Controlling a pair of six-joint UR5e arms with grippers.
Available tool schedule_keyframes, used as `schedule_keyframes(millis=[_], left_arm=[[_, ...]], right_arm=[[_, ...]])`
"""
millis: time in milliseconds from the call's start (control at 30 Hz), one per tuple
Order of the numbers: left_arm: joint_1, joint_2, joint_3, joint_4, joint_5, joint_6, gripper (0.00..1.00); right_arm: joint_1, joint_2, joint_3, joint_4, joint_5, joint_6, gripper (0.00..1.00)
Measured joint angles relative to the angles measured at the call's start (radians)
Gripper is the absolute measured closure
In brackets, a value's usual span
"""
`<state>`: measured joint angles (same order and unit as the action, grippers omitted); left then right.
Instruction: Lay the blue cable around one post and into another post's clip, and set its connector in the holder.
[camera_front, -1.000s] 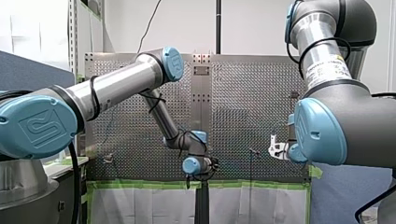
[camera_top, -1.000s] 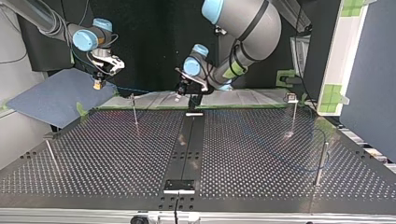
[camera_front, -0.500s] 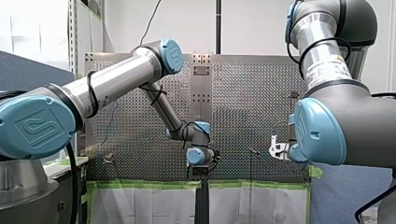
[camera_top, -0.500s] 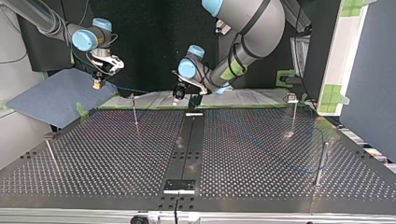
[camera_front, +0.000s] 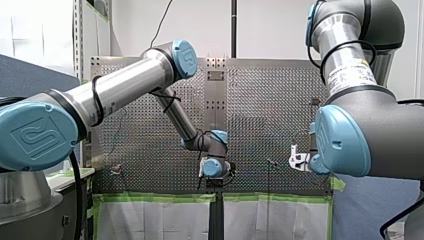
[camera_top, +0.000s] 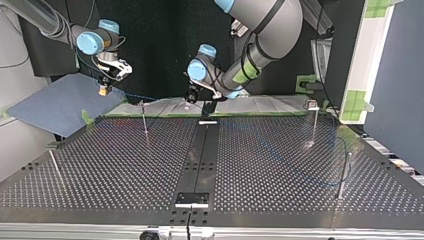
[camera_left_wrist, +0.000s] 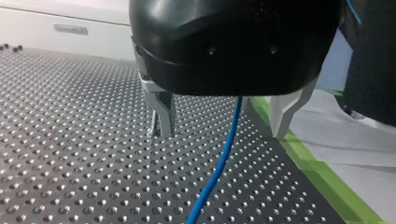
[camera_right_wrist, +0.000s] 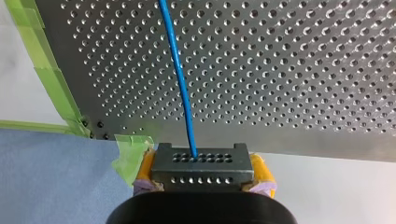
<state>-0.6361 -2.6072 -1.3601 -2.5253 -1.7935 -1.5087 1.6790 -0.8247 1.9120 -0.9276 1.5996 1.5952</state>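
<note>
Gripping the connector (camera_right_wrist: 202, 161) between its yellow pads (camera_right_wrist: 145, 166), my right pincer (camera_right_wrist: 203, 171) hangs just off the worktop's (camera_right_wrist: 289, 70) taped corner, and the cable (camera_right_wrist: 180, 79) runs from the connector away across the perforations. My left pincer (camera_left_wrist: 224, 120) stands open low over the worktop near its taped edge, the cable passing between its fingers (camera_left_wrist: 164, 108) and touching neither.

Silver tubes, dark grey housings and logo-embossed pale blue round joint caps (camera_front: 37, 135) mark my left arm (camera_front: 125, 87) and my right arm (camera_front: 345, 55). Thin black cables (camera_front: 98, 102) band the tubes beside those caps. My left arm's gripper (camera_left_wrist: 222, 128) is glossy black with metal fingers (camera_left_wrist: 163, 109); my right arm's gripper (camera_right_wrist: 203, 173) has yellow pads (camera_right_wrist: 261, 170).
</note>
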Motion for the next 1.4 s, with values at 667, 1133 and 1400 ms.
schedule_keyframes(millis=[667, 1133, 1400], left_arm=[[-0.011, 0.006, 0.000, -0.013, -0.004, 0.022, 0.00], [-0.020, 0.014, 0.000, -0.029, -0.007, 0.021, 0.64], [-0.021, 0.014, 0.000, -0.031, 0.000, 0.021, 0.72]], right_arm=[[-0.010, 0.000, 0.000, -0.012, 0.000, -0.006, 0.83], [-0.015, 0.000, 0.000, -0.016, 0.000, -0.011, 0.83], [-0.015, 0.000, 0.000, -0.017, 0.000, -0.012, 0.83]])
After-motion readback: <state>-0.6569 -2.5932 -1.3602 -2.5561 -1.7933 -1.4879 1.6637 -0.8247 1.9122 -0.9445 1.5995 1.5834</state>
